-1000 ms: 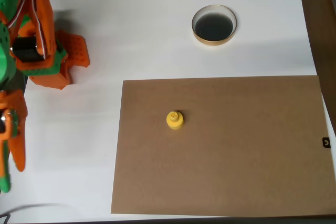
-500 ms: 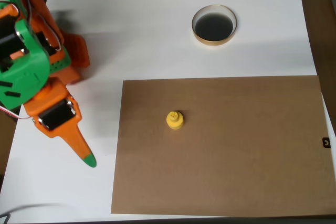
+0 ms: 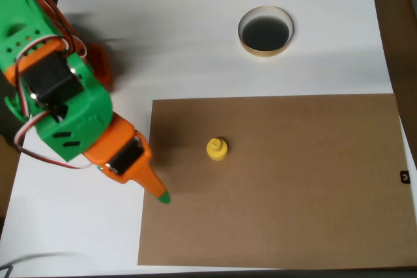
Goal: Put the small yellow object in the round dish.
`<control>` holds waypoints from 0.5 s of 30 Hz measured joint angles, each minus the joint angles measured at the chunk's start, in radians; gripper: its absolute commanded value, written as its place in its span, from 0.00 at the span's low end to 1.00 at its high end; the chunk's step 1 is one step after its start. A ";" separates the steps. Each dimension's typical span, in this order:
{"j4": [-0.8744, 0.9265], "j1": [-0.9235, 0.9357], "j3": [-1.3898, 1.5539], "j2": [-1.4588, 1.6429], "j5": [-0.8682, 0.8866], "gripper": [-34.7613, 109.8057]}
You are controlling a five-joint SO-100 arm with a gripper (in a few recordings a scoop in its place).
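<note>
Overhead view: green-and-orange arm (image 3: 58, 102) comes in from the left edge, wires looping along its side, reaching out over the white table (image 3: 182, 43). The gripper (image 3: 158, 193) shows as one orange finger tapering to a green tip, pointing down-right, with the tip just over the left edge of the brown cardboard sheet (image 3: 280, 187). Can't tell if the jaws are apart or together; just one finger is visible from this angle, nothing seen in it. The small yellow object (image 3: 217, 148) stands upright on the cardboard, left of the sheet's middle, knob up, to the right of and slightly above the fingertip, apart from it, no contact. Cardboard lies flat, covering the lower right part of the table. The round dish (image 3: 266, 30) sits on the bare white surface beyond the sheet's top edge, up and to the right of the peg, well apart from it; tan rim, dark inside, nothing in it. A darker surface strip (image 3: 397, 24) runs along the right edge of the picture.
</note>
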 measured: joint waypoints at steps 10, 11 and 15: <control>0.044 -0.160 -0.124 -0.160 0.055 0.40; 0.049 -0.183 -0.126 -0.161 0.051 0.40; 0.069 -0.284 -0.126 -0.163 0.043 0.40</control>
